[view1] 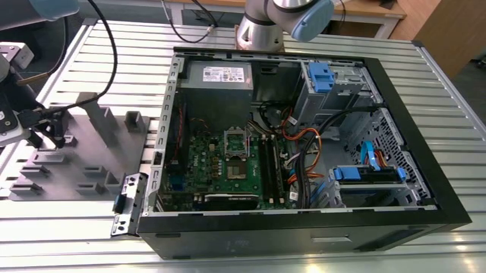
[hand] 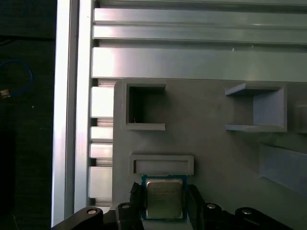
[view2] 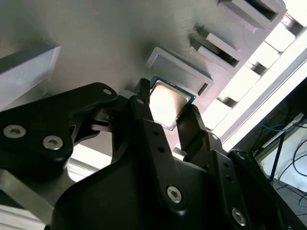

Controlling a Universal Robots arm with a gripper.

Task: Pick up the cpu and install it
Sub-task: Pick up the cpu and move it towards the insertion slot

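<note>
cpu (hand: 164,199): on or just above the grey tray (hand: 216,158), just beside a shallow frame (hand: 163,157).
gripper (view2: 167,99): fingers closed onto 2 opposite edges, apparently gripping.
care: likely best kept level, with light pressure on the edges only.
look: small flat square, pale silvery top, green rim.

cpu (hand: 164,199) has a pale silver top with a teal-green rim, gripper (view2: 167,102) is black, tray (hand: 216,139) plain grey, table (view1: 76,227) ribbed shiny silver, motherboard (view1: 220,168) green.
</note>
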